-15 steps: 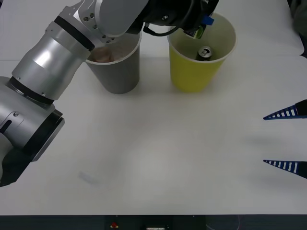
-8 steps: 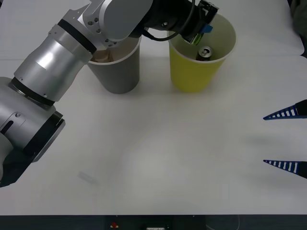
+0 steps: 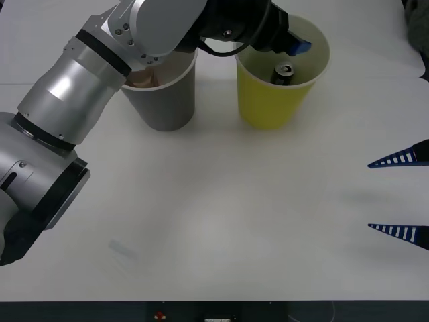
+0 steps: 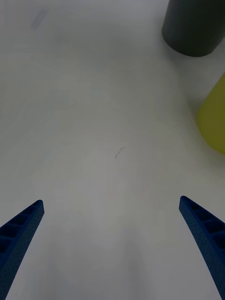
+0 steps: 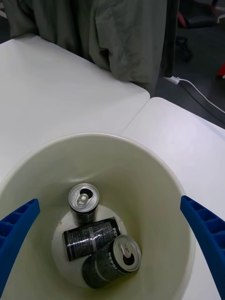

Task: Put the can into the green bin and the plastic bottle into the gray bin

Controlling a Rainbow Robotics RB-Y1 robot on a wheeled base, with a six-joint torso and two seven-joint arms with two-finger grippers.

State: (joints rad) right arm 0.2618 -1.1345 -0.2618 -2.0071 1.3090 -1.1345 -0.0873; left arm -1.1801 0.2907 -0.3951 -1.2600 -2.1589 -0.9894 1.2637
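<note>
My left gripper (image 3: 295,45) hangs open over the mouth of the green bin (image 3: 268,100), nothing between its fingers. In the left wrist view the left gripper (image 5: 108,200) looks at a slant into the green bin (image 5: 154,183), where three cans rest on the bottom: one can (image 5: 84,199) upright, one (image 5: 91,238) on its side, one (image 5: 115,260) tilted. A can top (image 3: 284,70) shows from the front. The gray bin (image 3: 164,100) stands just left of the green one, something brownish inside it; the plastic bottle is hidden. My right gripper (image 3: 369,195) waits open at the table's right.
The right wrist view shows bare white table under the right gripper (image 4: 111,200), with the gray bin (image 4: 194,28) and green bin (image 4: 213,122) farther off. Beyond the table's far edge hang a grey cloth (image 5: 126,37) and a white cable (image 5: 197,93).
The left gripper held a can over the green bin before; now its fingers are open and the can lies in the bin. The right arm has stayed still.
</note>
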